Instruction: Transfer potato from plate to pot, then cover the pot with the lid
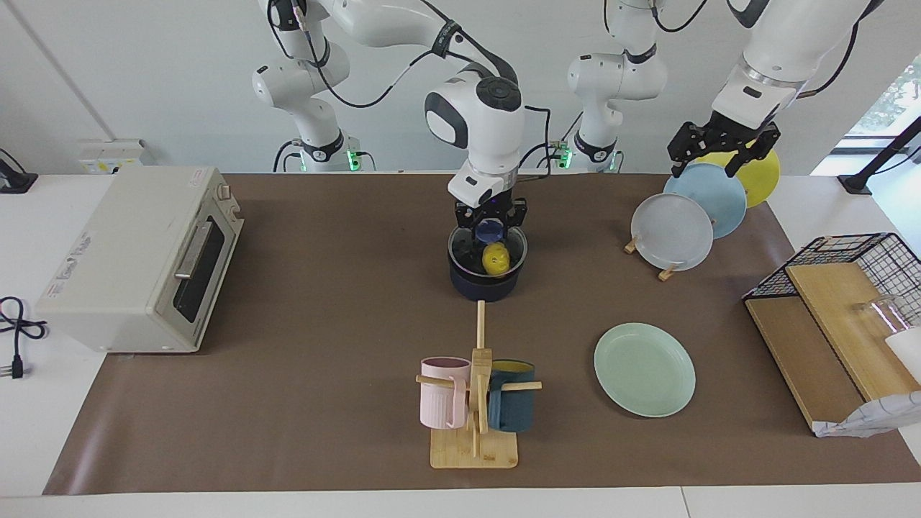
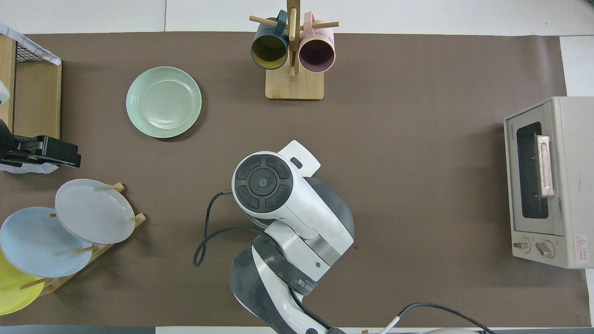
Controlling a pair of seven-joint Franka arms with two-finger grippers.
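Note:
The dark blue pot (image 1: pixel 483 286) stands mid-table, near the robots. The yellow potato (image 1: pixel 495 259) lies inside it, seen through the clear glass lid (image 1: pixel 466 250), which rests level at the pot's rim. My right gripper (image 1: pixel 491 232) points straight down over the pot and is shut on the lid's blue knob (image 1: pixel 491 230). In the overhead view the right arm hides the pot, lid and potato. The mint-green plate (image 1: pixel 644 369) (image 2: pixel 164 102) lies bare, farther from the robots, toward the left arm's end. My left gripper (image 1: pixel 709 165) hangs open and empty over the upright plates.
A toaster oven (image 1: pixel 144 259) sits at the right arm's end. The wooden mug rack (image 1: pixel 475 403) with two mugs stands farther from the robots than the pot. A rack of upright plates (image 1: pixel 691 216) and a wire basket with wooden boards (image 1: pixel 849 309) are at the left arm's end.

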